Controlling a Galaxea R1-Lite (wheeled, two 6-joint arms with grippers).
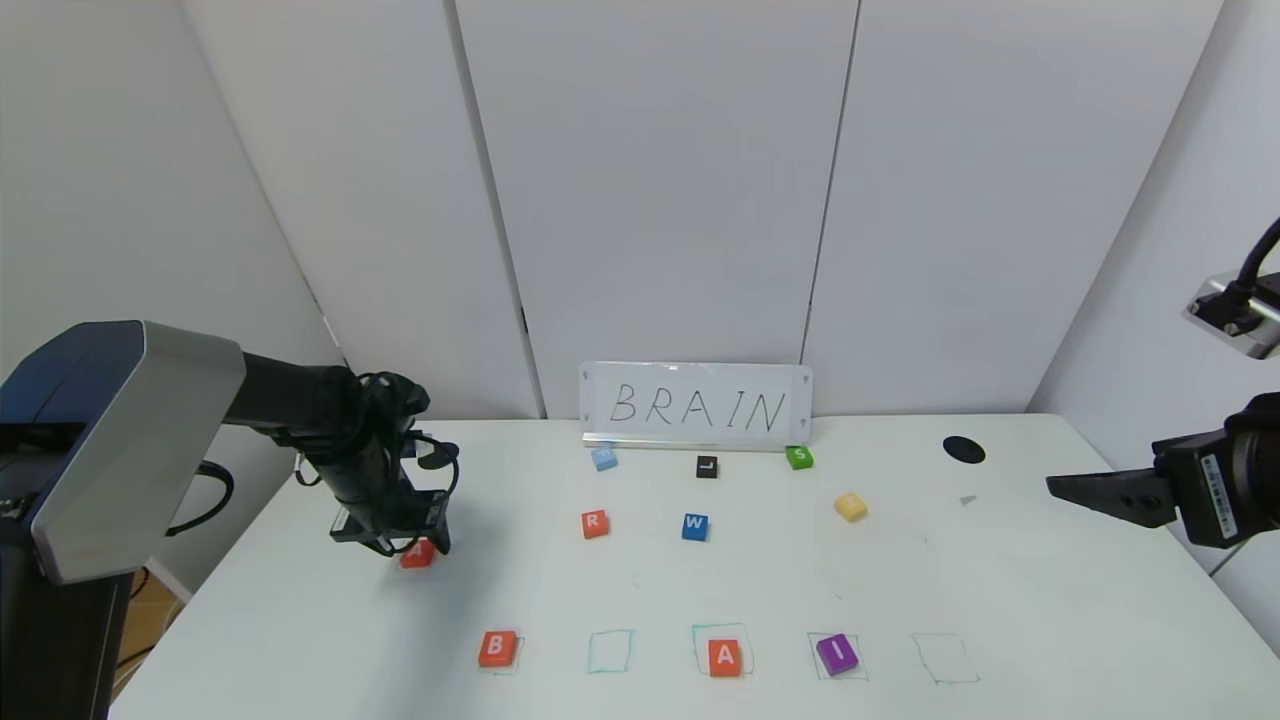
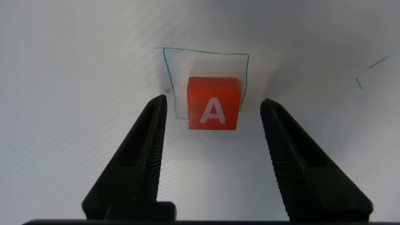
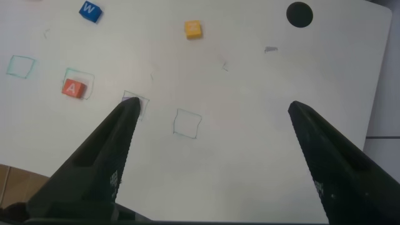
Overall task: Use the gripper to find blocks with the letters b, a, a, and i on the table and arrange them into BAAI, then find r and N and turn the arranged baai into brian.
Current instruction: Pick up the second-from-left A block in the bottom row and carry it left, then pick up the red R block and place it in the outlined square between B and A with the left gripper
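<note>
Left gripper (image 1: 405, 540) reaches low, fingers parted; right gripper (image 1: 1075, 487) hangs wide open.

Left pincer (image 1: 405, 540) straddles an A block (image 1: 417, 553), gap each side. Desk (image 1: 1050, 600) bare btwn mid row R (image 1: 595, 524), W (image 1: 695, 527) & front row B (image 1: 497, 648), A (image 1: 725, 657), I (image 1: 836, 653). Right side open nr right pincer (image 1: 1075, 487).
</note>
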